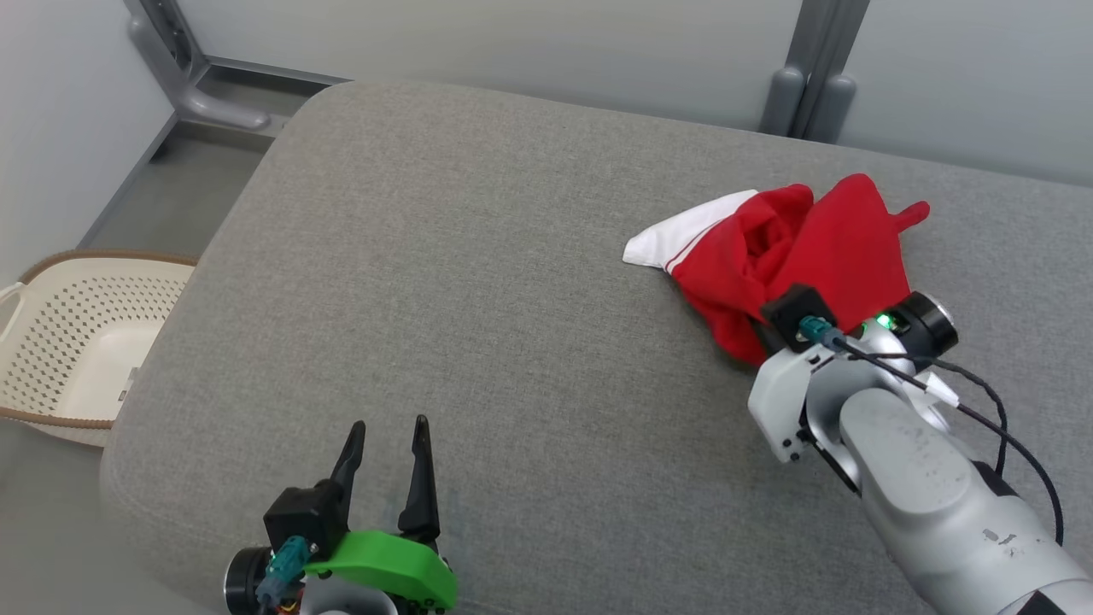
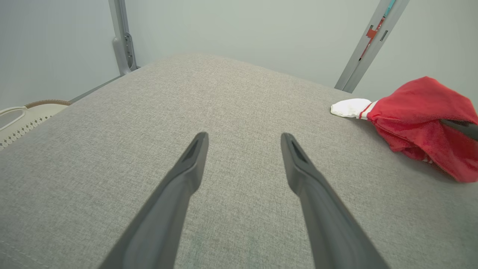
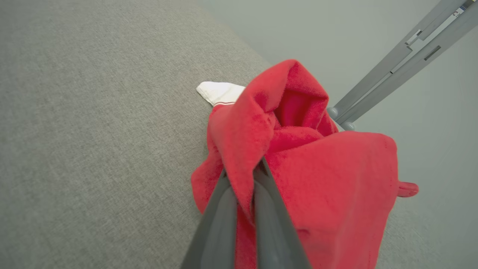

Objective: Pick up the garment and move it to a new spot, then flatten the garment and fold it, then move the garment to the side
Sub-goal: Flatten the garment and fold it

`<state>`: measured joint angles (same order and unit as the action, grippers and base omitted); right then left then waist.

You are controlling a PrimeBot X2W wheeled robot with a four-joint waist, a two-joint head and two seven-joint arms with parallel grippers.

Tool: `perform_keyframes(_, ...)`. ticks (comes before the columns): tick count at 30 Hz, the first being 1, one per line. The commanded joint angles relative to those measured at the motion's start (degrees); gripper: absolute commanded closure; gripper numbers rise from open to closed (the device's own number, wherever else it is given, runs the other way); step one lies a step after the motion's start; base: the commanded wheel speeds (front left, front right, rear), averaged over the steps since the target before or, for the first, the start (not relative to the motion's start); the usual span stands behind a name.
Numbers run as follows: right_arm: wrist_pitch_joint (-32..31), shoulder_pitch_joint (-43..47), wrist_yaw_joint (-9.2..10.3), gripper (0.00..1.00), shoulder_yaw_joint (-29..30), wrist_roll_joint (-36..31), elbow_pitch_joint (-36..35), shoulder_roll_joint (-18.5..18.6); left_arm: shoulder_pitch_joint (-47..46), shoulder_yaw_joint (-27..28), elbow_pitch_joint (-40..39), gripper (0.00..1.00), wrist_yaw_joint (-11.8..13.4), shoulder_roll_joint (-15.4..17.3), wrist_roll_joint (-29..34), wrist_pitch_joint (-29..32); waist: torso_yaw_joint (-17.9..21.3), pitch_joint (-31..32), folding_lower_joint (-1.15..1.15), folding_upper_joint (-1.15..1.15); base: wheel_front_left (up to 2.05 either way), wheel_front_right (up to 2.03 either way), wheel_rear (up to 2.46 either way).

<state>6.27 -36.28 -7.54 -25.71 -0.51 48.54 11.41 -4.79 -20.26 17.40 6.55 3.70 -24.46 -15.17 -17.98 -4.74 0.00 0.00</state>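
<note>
Step one, pick-up: your right gripper (image 3: 243, 168) has its jaws pinched on a fold of the red garment (image 3: 328, 179), bunched, perhaps partly raised, at the far right of the grey cushion (image 1: 478, 282); left gripper (image 2: 244, 140) spread, idle; next move calls for letting the garment go.

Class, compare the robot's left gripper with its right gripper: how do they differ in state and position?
The left gripper stands open; the right gripper is shut. The left holds nothing; the right pinches a fold of the red garment. The left is over bare cushion; the right is at the garment. Both have two long dark fingers.
</note>
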Motion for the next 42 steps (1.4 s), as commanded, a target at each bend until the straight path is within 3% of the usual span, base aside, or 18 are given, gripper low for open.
perform_keyframes(1, -0.2, 1.4, 0.11, 1.00, -1.7, 1.4, 0.2, -0.1, -0.7, 0.5, 0.0, 0.00, -0.1, -0.1, 0.6, 0.1, 0.5, 0.0, 0.00, 0.00, 0.00, 0.00, 0.00)
perform_keyframes(9, 0.0, 4.5, 0.10, 1.00, -11.6, 8.3, -1.5, -1.0, -0.5, 0.7, 0.2, 0.00, -0.4, -0.2, 1.3, 0.1, 2.5, 0.3, 0.00, 0.00, 0.00, 0.00, 0.00)
perform_keyframes(14, 0.5, 5.5, 0.11, 1.00, -14.9, 11.3, -3.8, -1.1, 0.0, 0.8, 0.5, 0.00, -0.5, -0.2, 1.7, 0.1, 3.7, 1.1, 0.00, 0.00, 0.00, 0.00, 0.00)
perform_keyframes(15, 1.1, 5.6, 0.11, 0.93, -14.7, 11.9, -4.3, -1.3, 0.2, 0.8, 0.6, 0.00, -0.5, -0.2, 1.8, 0.1, 4.0, 1.5, 0.00, 0.00, 0.00, 0.00, 0.00)
perform_keyframes(16, 1.7, 5.7, 0.11, 0.67, -14.2, 12.1, -4.7, -1.4, 0.3, 0.8, 0.7, 0.00, -0.6, -0.2, 1.8, 0.1, 4.3, 1.8, 0.00, 0.00, 0.00, 0.00, 0.00)
perform_keyframes(17, 2.6, 5.8, 0.11, 0.00, -13.5, 12.1, -5.1, -1.5, 0.5, 0.7, 0.8, 0.00, -0.6, -0.2, 1.9, 0.1, 4.6, 2.1, 0.00, 0.00, 0.00, 0.00, 0.00)
perform_keyframes(25, 6.4, 8.4, 0.11, 0.00, -5.9, 10.3, -9.9, -2.0, 1.9, 0.5, 1.0, 0.00, -0.7, 0.2, 2.0, 0.1, 7.1, 5.0, 0.00, 0.00, 0.00, 0.00, 0.00)
perform_keyframes(32, 5.9, 13.1, 0.11, 0.00, 8.9, 8.9, -13.9, 0.2, 1.7, -0.3, -0.3, 0.00, -0.6, 0.4, 2.3, 0.2, 7.0, 5.4, 0.00, 0.00, 0.00, 0.00, 0.00)
perform_keyframes(37, 2.7, 17.1, 0.10, 0.00, 20.4, 5.1, -11.6, 1.4, 0.9, -0.9, -1.9, 0.00, -0.7, 0.7, 2.3, 0.5, 4.8, 3.6, 0.00, 0.00, 0.00, 0.00, 0.00)
perform_keyframes(42, 0.5, 17.3, 0.10, 0.00, 25.4, 3.3, -7.8, 0.2, 0.2, -1.0, -2.6, 0.00, -0.3, 1.1, 2.4, 0.9, 2.5, 0.9, 0.00, 0.00, 0.00, 0.00, 0.00)
